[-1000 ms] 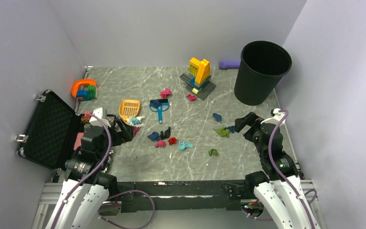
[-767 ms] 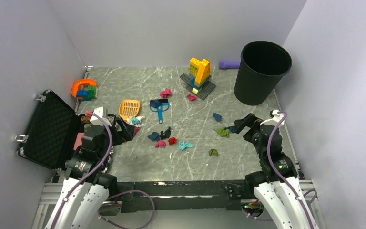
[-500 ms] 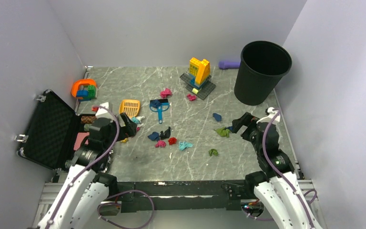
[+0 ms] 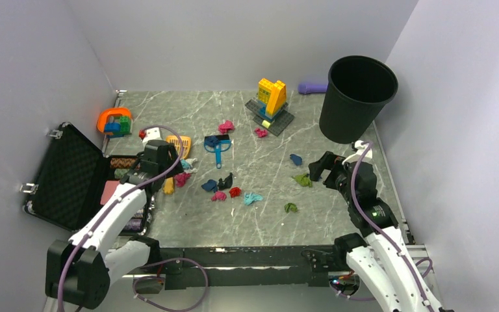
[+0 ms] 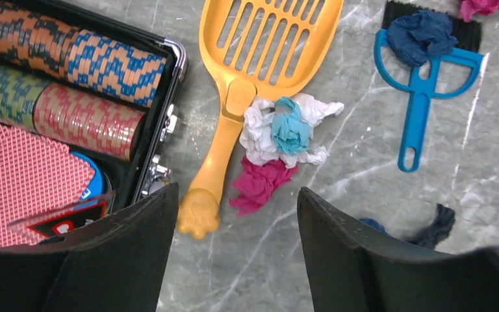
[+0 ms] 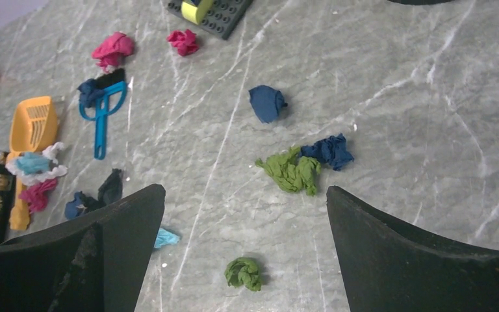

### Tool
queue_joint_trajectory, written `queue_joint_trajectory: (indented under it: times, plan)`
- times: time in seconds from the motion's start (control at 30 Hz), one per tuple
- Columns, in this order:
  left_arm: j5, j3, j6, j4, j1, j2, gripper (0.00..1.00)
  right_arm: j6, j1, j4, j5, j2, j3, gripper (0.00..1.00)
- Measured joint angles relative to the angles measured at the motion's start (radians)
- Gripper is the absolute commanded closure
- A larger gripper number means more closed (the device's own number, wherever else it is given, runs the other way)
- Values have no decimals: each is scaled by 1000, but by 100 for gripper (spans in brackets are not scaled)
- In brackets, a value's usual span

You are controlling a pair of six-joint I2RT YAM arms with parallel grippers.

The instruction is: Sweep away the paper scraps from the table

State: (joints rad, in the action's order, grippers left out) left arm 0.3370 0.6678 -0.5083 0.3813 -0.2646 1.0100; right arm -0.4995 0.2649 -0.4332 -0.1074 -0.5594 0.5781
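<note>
**Top external.** The paper scraps (image 4: 230,188) lie scattered over the table (image 4: 188,110). Most sit in a loose cluster near the middle, and a few lie toward the right side. The left gripper (image 4: 171,170) hangs over the yellow scoop (image 4: 180,144), beside the open black case (image 4: 71,175). The right gripper (image 4: 317,170) hovers near the right-hand scraps, with the black bin (image 4: 357,97) beyond it at the far right corner.

**Left wrist.** The left gripper's jaws stand apart with nothing between them. The step in hand looks like taking the scoop by its handle to use as a dustpan. The handle's end lies close to the finger on the case side. A pink wad (image 5: 256,183) touches the handle and sits nearer the middle of the gap, with a white wad (image 5: 255,130) and a teal wad (image 5: 290,127) just beyond it. To do this well, the gripper should shift toward the case until the handle is centred. It should then come down low and close across the handle's narrow part. The pink wad must stay outside the pads, and the near finger must clear the case's latch.

**Right wrist.** The right gripper is wide open and empty, above a green wad (image 6: 289,170) that touches a dark blue wad (image 6: 328,151). The blue brush (image 6: 101,110) lies well apart from it, with a dark scrap on its bristles. That brush is probably this arm's tool, and it is best taken by the handle.
</note>
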Motion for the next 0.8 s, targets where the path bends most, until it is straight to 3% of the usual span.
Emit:
queue_joint_trajectory:
  times: [0.13, 0.43, 0.8]
  plan:
    - [-4, 18, 32, -40, 19, 89, 38, 7, 0, 4, 15, 25, 0, 0]
    - [-97, 47, 62, -87, 115, 272, 38, 11, 0, 16, 35, 26, 1, 0]
    - [-166, 94, 79, -129, 124, 491, 52, 10, 0, 16, 39, -25, 12, 0]
